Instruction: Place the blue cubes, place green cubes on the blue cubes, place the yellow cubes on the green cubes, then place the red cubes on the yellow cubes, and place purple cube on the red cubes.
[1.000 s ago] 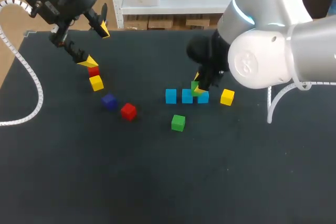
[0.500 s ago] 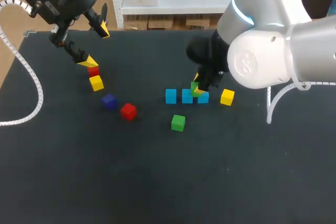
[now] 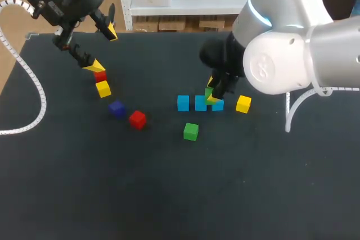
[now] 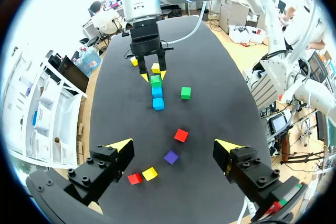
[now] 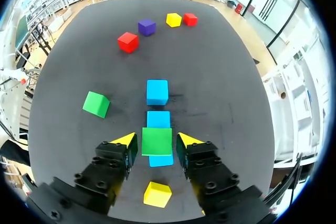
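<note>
- Right gripper stands open astride one green cube atop one of three blue cubes; a second green cube lies nearby.
- Left gripper hangs wide open.
- Two red cubes, two yellow cubes and one purple cube sit on the table.

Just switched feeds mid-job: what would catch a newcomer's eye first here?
The right gripper, down around a green cube on or just above the row of three blue cubes. Then the left gripper, open high above the left of the table.
</note>
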Robot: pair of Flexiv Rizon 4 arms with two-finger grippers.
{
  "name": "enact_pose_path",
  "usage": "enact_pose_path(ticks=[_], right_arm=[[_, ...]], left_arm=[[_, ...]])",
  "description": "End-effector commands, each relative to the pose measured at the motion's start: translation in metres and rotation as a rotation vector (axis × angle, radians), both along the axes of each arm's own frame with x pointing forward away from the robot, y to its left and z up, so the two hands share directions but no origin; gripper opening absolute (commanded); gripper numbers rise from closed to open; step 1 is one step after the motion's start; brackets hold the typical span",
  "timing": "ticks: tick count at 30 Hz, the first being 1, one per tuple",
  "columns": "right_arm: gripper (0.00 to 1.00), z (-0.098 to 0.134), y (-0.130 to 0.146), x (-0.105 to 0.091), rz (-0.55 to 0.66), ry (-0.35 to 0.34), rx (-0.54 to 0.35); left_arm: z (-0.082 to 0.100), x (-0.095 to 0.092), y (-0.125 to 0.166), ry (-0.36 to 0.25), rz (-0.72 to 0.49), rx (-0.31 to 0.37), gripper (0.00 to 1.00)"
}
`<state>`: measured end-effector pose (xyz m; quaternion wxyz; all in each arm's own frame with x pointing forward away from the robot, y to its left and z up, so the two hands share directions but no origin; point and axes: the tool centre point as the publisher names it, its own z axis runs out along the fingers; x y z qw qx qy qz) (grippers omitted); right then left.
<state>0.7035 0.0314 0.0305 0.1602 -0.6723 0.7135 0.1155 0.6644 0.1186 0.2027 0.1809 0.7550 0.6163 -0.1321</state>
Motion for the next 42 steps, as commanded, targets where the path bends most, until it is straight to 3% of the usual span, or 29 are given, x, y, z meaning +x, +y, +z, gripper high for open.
enact_pose_path(ticks=[1,8,18,36,38,42], right_arm=[[0.52,0.000,-0.001,0.002,0.002,0.004,0.003],[0.62,-0.002,-0.002,0.003,0.005,0.006,0.000],[0.57,-0.004,-0.004,0.008,0.010,0.003,-0.007],[0.58,-0.003,-0.003,0.013,0.020,-0.004,-0.005],[0.61,-0.003,-0.003,0.012,0.022,-0.003,-0.004],[0.90,0.003,-0.005,0.008,0.020,0.001,0.007]], left_arm=[[0.000,0.000,0.001,-0.002,-0.003,-0.002,1.00],[0.000,0.000,0.001,-0.002,-0.003,-0.002,1.00],[0.000,0.000,0.001,-0.002,-0.003,-0.002,1.00],[0.000,0.000,0.001,-0.002,-0.003,-0.002,1.00],[0.000,0.000,0.001,-0.002,-0.003,-0.002,1.00],[0.000,0.000,0.001,-0.002,-0.003,-0.002,1.00]])
